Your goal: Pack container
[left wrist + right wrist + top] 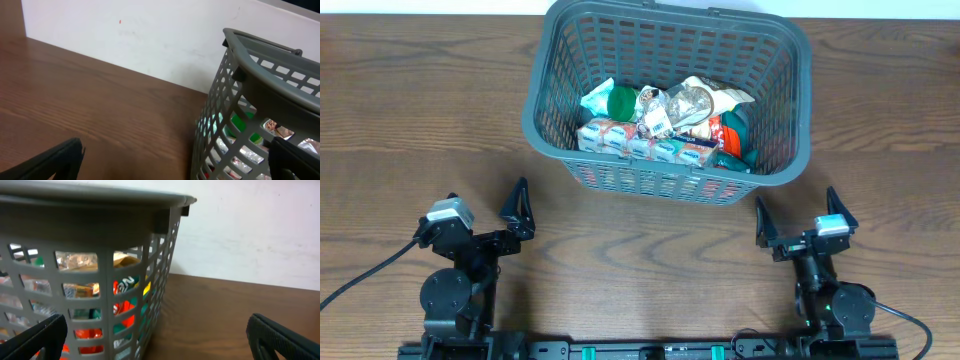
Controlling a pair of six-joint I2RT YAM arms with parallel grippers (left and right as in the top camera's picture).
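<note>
Near the container's [650, 183] front-left corner, our left hand [488, 192] hung spread wide and empty. We judged it parked there because no packet lay loose on the surface [420, 100]. The container itself stood just beyond both hands and between them, with snack packets [665, 125] heaped against its near wall, so packing looked finished. Near its front-right corner, our right hand [794, 196] was likewise wide apart, holding nothing.

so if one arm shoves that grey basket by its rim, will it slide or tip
Probably slides: the basket looks wide-based, and its snack packets lie low. Being slotted plastic, it may flex a little where pushed. The smooth wooden table likely offers little grip.
</note>
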